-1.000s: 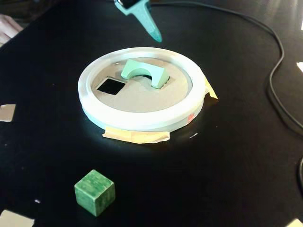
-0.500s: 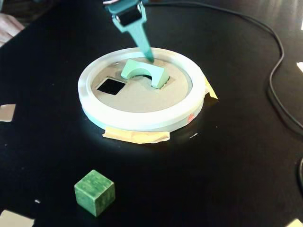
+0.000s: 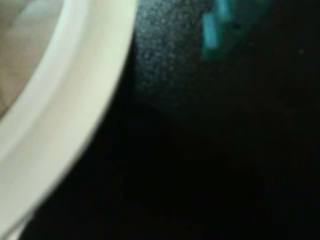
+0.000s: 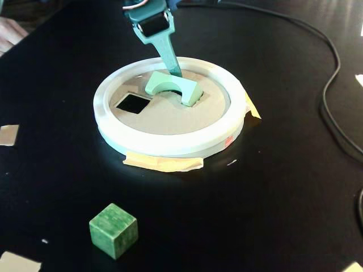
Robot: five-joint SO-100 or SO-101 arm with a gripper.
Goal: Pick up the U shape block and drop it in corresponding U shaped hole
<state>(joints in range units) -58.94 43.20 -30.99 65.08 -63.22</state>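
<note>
**Teal gripper tip at the back of the arch block on the disc**

The gripper (image 4: pixel 177 72) reaches down from the top edge of the fixed view, its one visible teal finger ending just behind the U shape block (image 4: pixel 173 86); whether the jaws are spread or pressed together cannot be told, since only a single finger shows; the wrist view gives just a blurred teal piece at its top.

Largest of all is the black table (image 4: pixel 272 192), which fills both views; on it sits the white rim (image 4: pixel 170 144), a thick ring that also curves across the left of the wrist view (image 3: pixel 75 115); inside the ring lies the tan cardboard disc (image 4: pixel 164 119).

The pale mint block rests on the disc, tilted and sticking up over the U shaped hole (image 4: pixel 195 101), of which only a dark sliver shows at the block's edge; the block is not sunk in. Left of it is the small square cutout (image 4: pixel 132 103); near the bottom of the fixed view, well apart from the ring, stands the darker green cube (image 4: pixel 113 230).
</note>
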